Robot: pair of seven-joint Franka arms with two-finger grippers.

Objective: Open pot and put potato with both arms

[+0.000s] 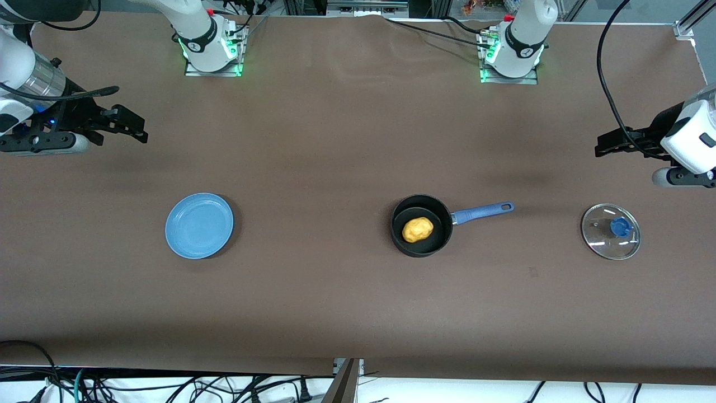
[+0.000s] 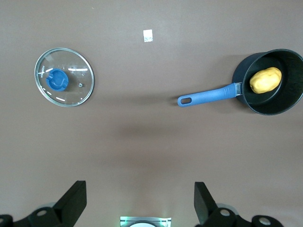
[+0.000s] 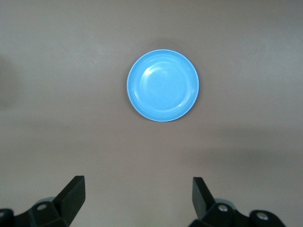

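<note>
From my station I see the glass lid [image 1: 611, 231] lying flat on the brown table [image 1: 335, 302] toward the left arm's end, blue knob [image 1: 620, 226] up, well apart from the pot [image 1: 421, 225]. The pot stands uncovered near the middle of the table, about as near to the front camera as the lid, its blue handle [image 1: 482, 212] pointing toward the lid. The potato [image 1: 417, 229] sits inside the pot on its black floor. Toward the right arm's end, on the same line, a light-blue plate [image 1: 199, 225] rests on the cloth. Farther from the camera, both arms hang in the air at the table's ends and wait. The left gripper [image 1: 607, 144] hovers over bare table at its own end, and its wrist view shows its fingers [image 2: 73, 202] spread wide with nothing between them, the lid [image 2: 64, 83] and the pot [image 2: 273, 81] with the potato [image 2: 265, 80] below. The right gripper [image 1: 131, 126] hovers over bare table at its end, fingers [image 3: 72, 197] likewise spread wide and holding nothing, with the plate [image 3: 163, 85] below it. Farthest off, the two arm bases stand along the table's edge.
</note>
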